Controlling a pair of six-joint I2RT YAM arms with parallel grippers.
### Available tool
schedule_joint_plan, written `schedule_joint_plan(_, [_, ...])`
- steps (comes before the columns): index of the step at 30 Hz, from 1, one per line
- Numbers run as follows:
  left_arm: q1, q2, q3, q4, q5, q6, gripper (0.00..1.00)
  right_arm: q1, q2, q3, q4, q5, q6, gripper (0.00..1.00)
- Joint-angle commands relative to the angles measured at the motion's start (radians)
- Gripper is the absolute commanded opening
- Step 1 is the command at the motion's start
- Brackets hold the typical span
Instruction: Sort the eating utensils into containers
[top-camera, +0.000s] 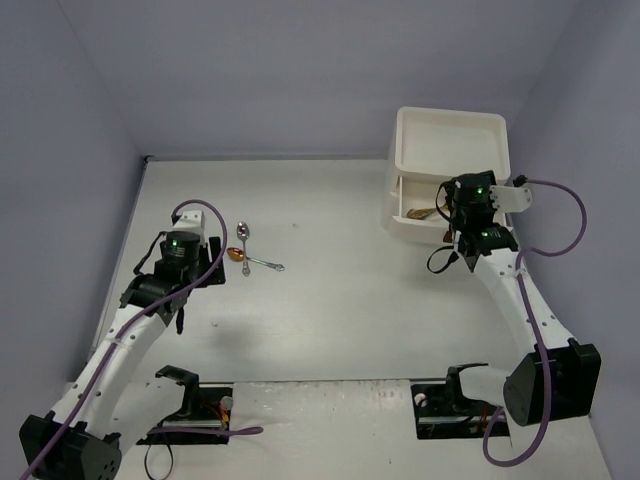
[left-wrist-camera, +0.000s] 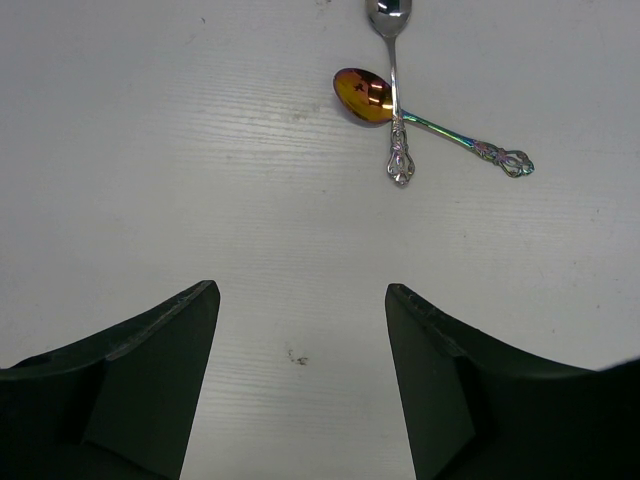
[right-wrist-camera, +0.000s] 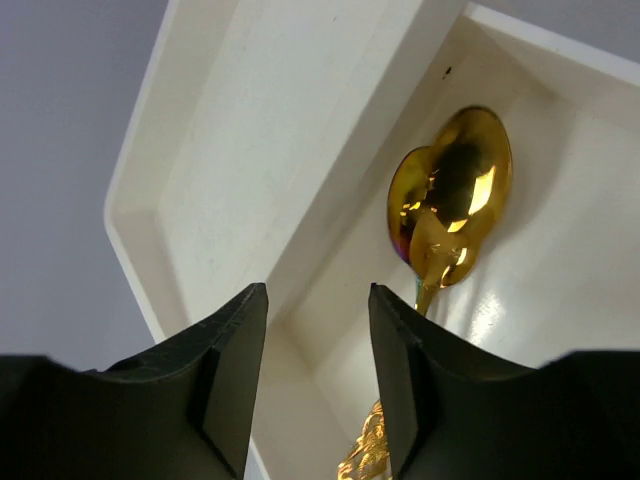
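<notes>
Two spoons lie crossed on the table: a silver spoon and a spoon with a gold iridescent bowl. My left gripper is open and empty, just short of them. The cream-white cabinet stands at the far right with a drawer pulled out. My right gripper is open and empty over that drawer. Gold spoons lie inside it, and an ornate gold handle shows between my fingers.
Grey walls close the table at the back and both sides. The cabinet's top is a shallow empty tray. Both arm bases sit at the near edge with cables.
</notes>
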Motion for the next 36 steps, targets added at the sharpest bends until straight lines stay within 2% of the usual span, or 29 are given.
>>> schedule_joint_plan(1, [0.005, 0.012, 0.026, 0.033, 0.014, -0.029, 0.64, -0.003, -0.024, 0.095, 0.069, -0.038, -0.104, 0.49])
schedule_joint_plan(7, [0.006, 0.108, 0.085, 0.044, 0.035, -0.067, 0.64, -0.003, -0.061, 0.143, 0.066, -0.202, -0.405, 0.57])
schedule_joint_plan(12, [0.006, 0.285, 0.196, 0.058, 0.069, -0.084, 0.64, -0.003, -0.116, 0.145, 0.062, -0.387, -0.602, 0.6])
schedule_joint_plan(18, [0.007, 0.527, 0.331, 0.082, 0.107, -0.089, 0.63, -0.003, -0.194, 0.078, 0.046, -0.453, -0.661, 0.61])
schedule_joint_plan(25, [0.041, 0.815, 0.547, 0.035, 0.157, -0.115, 0.55, -0.003, -0.243, 0.023, 0.016, -0.511, -0.682, 0.62])
schedule_joint_plan(30, [0.056, 0.958, 0.638, 0.015, 0.163, -0.121, 0.49, -0.003, -0.261, -0.002, 0.003, -0.527, -0.688, 0.62])
schedule_joint_plan(36, [0.061, 1.051, 0.691, -0.01, 0.159, -0.118, 0.41, -0.001, -0.264, -0.021, -0.005, -0.545, -0.689, 0.63])
